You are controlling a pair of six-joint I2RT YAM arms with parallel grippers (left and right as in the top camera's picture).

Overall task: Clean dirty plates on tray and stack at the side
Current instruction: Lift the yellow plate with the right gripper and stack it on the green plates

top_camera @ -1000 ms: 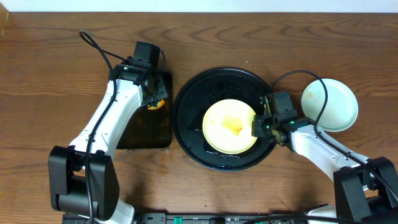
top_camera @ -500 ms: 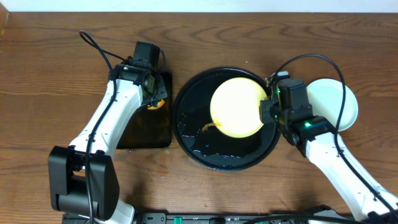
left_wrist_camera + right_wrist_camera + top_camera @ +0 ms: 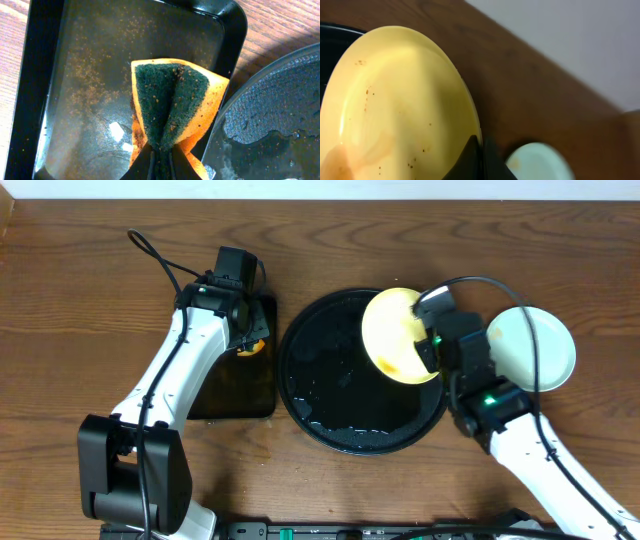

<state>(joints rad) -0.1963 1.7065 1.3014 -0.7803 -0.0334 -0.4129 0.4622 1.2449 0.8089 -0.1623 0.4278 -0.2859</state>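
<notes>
As seen from overhead, shows the right jaws pinching the rim of the pale yellow plate (image 3: 400,337) and holding it tilted over the far right part of the round black tray (image 3: 330,395). Places the plate's face to the left of those jaws, marked by a brown smear (image 3: 370,147) near its lower edge and by scattered small specks. Places the tray below and to the left of the same jaws, its floor wet and glistening. Sets a pale mint-green plate (image 3: 545,345) on the counter (image 3: 80,300) to the right of the right jaws, outside the tray's rim.

From the left wrist view, shows the left jaws pressed onto the folded sponge (image 3: 172,105), green scouring face creased inward and orange sides outward. Locates the sponge directly ahead of those jaws, over the rectangular black tray (image 3: 75,75), which is speckled with brown grains. Locates the round tray's rim just to the right of the left jaws. Cannot tell whether the sponge touches the rectangular tray.
</notes>
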